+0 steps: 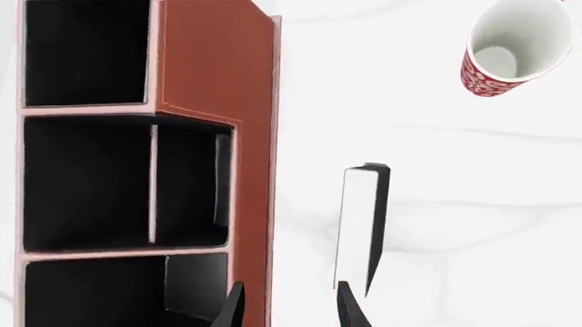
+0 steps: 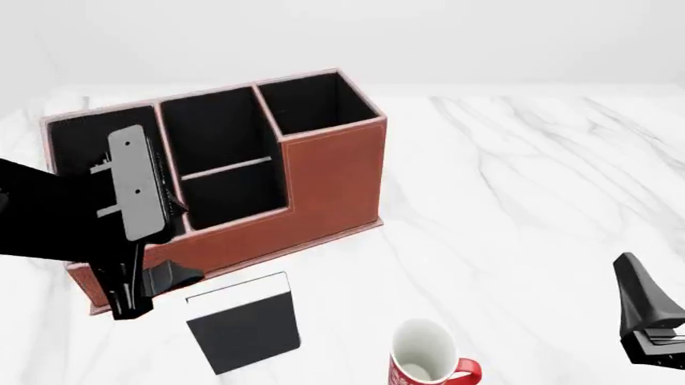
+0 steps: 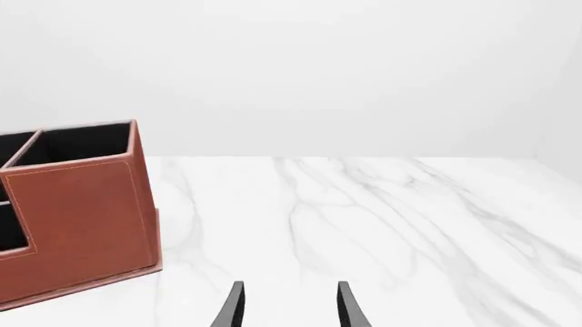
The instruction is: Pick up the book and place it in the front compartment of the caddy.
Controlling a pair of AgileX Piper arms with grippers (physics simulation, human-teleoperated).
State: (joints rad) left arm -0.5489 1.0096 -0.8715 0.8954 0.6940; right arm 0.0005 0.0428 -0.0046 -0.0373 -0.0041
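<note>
While the front view hides its fingers, the left gripper [image 1: 289, 306] shows parted beside the book [image 1: 361, 225].

No legible text, labels, brands or numbers appear anywhere. The mug [image 2: 428, 362] carries only a red-and-white ornamental pattern; the book [image 2: 244, 322] cover and caddy [image 2: 332, 172] walls are unmarked.
</note>
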